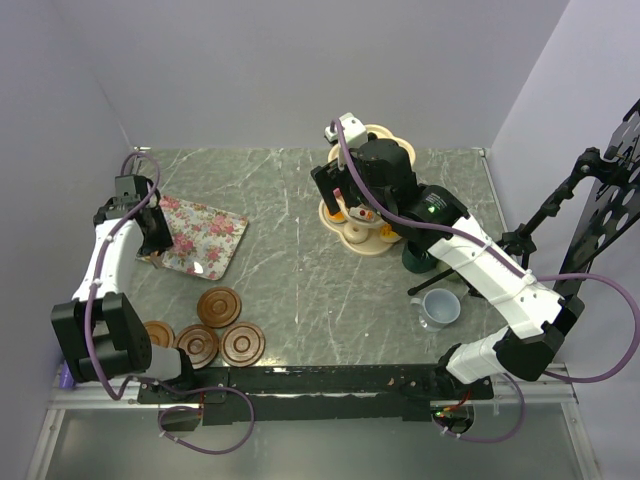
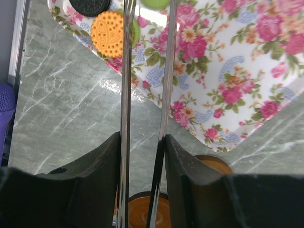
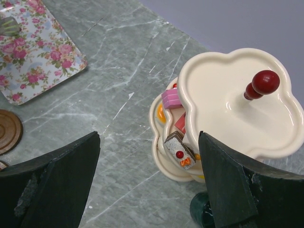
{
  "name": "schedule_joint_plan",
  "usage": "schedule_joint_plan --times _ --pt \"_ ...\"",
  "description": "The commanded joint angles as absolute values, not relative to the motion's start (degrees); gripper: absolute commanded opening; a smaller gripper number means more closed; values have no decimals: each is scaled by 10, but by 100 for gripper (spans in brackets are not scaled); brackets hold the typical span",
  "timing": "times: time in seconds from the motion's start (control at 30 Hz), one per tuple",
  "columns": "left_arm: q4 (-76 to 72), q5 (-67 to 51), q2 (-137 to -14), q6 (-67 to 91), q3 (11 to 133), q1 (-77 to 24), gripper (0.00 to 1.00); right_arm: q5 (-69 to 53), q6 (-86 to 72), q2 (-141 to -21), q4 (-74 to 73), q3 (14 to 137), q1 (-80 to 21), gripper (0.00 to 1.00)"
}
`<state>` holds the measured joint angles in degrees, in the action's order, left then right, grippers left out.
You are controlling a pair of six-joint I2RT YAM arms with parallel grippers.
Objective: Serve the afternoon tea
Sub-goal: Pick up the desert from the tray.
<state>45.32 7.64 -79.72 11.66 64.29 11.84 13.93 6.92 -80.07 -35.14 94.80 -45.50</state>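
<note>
Cream three-tier stand [image 3: 237, 109] held small cakes [image 3: 180, 152] on its lower tiers, the right gripper [image 3: 149, 137] spread wide and empty just above it. Well left of the stand, the left gripper [image 2: 142, 137] pinched metal tongs [image 2: 126, 71] reaching over the floral tray [image 2: 247, 57].

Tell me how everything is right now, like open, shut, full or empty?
left gripper, shut on the tongs
tongs, held, arms apart over the tray
right gripper, open above the stand
stand, top tier empty, cakes on lower tiers
tray, holds a few round cakes
saucers, bare, no mugs on them
grey-blue mug, upright, not on a saucer
</note>
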Motion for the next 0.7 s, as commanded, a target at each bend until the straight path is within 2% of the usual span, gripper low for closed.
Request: schedule_joint_plan --times 0.0,0.47,0.57,0.67 --pt "448 55 -742 114 671 121 40 156 70 -782 -327 959 -458 90" --pt "459 22 -658 123 678 103 39 199 91 -784 -312 986 -458 91" --pt "460 16 -642 136 705 65 39 216 92 -778 -301 980 -458 91" --pt "458 31 -640 166 741 -14 39 252 86 -776 -293 984 -458 91"
